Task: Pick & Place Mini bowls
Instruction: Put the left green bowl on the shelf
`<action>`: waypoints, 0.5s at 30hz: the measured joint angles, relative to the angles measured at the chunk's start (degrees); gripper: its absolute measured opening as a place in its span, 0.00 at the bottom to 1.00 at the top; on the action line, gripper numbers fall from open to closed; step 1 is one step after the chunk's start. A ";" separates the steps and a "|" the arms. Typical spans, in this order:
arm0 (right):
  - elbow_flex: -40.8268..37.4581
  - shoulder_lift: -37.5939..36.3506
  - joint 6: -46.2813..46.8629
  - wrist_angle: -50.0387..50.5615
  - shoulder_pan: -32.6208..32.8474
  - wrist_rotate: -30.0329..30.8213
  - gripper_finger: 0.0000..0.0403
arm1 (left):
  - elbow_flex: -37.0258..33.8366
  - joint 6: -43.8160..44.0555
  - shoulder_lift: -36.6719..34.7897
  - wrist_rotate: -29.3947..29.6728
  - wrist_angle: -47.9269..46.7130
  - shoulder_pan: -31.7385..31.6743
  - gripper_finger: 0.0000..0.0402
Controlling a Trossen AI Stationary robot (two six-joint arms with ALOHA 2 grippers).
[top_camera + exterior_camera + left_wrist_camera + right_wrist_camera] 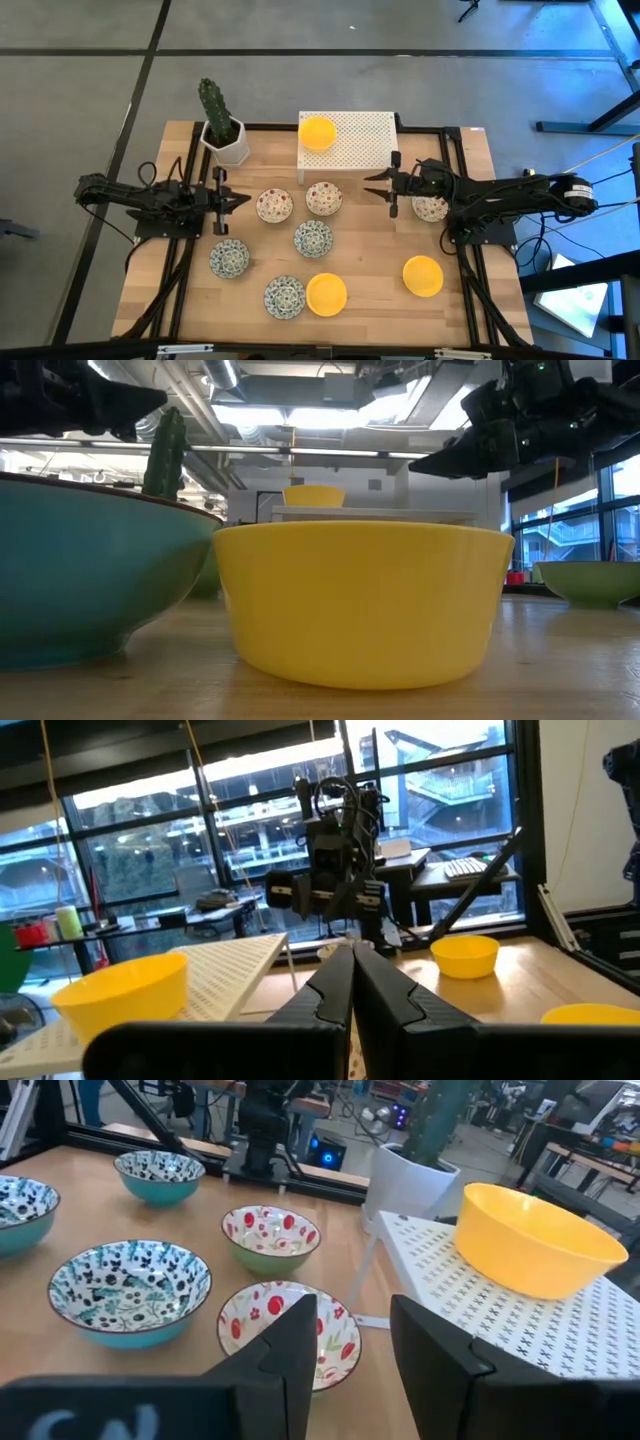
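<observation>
Table [460, 310]: wooden, bowls spread across its middle and front.
White rack [365, 140]: at the back edge, one yellow bowl [318, 133] on its left end, the rest bare.
Cactus pot [225, 140]: left of the rack.
Red-flowered bowl [323, 198]: just in front of the rack, between the arms, nearer the right gripper [385, 185], whose jaws stand part open and empty, pointing toward it. Round, no long axis.
Left gripper [238, 200]: clenched, empty, beside a second flowered bowl [274, 206].
</observation>
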State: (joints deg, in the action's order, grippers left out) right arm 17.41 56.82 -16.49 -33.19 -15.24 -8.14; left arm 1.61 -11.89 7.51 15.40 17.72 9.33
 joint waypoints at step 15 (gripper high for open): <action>0.02 0.02 0.59 2.56 0.17 -0.02 0.32 | 1.40 6.16 7.22 8.47 0.36 -0.05 0.01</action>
State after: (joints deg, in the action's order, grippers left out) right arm 17.43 56.84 -15.90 -30.63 -15.07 -8.16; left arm 3.01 -5.73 14.73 23.87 18.08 9.28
